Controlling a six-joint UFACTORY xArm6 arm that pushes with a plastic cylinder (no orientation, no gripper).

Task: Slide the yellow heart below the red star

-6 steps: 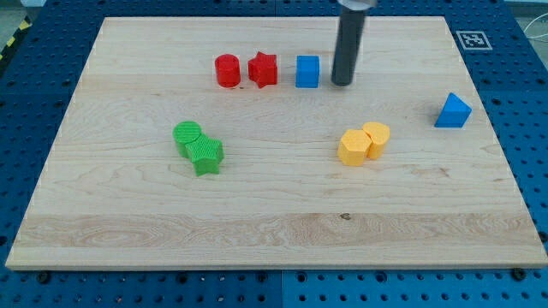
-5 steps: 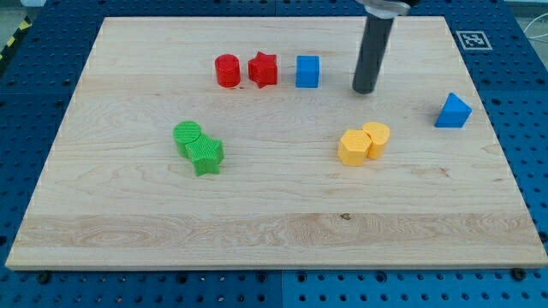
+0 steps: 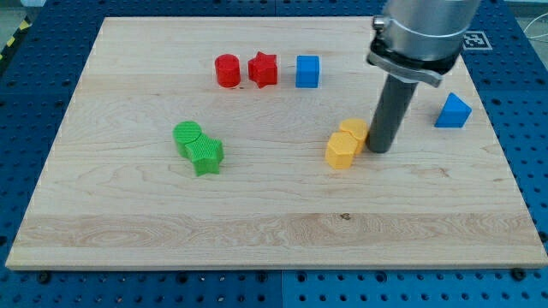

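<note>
The red star [image 3: 263, 69] sits near the view's top, between a red cylinder [image 3: 227, 71] on its left and a blue cube [image 3: 307, 71] on its right. Two yellow blocks touch each other right of the board's centre: one lower-left [image 3: 340, 151] and one upper-right [image 3: 353, 131]. I cannot tell which of them is the heart. My tip [image 3: 378, 151] stands on the board right against the right side of the yellow pair. The rod partly hides the upper-right yellow block's right edge.
A green cylinder [image 3: 187, 134] and a green star [image 3: 205, 156] touch each other at the view's left-centre. A blue triangular block [image 3: 452, 111] lies at the right, beyond the rod. The wooden board [image 3: 274, 231] is ringed by a blue perforated table.
My tip has moved from near the blue cube down and to the right, then against the yellow pair. Both yellow blocks have shifted a little to the left.
</note>
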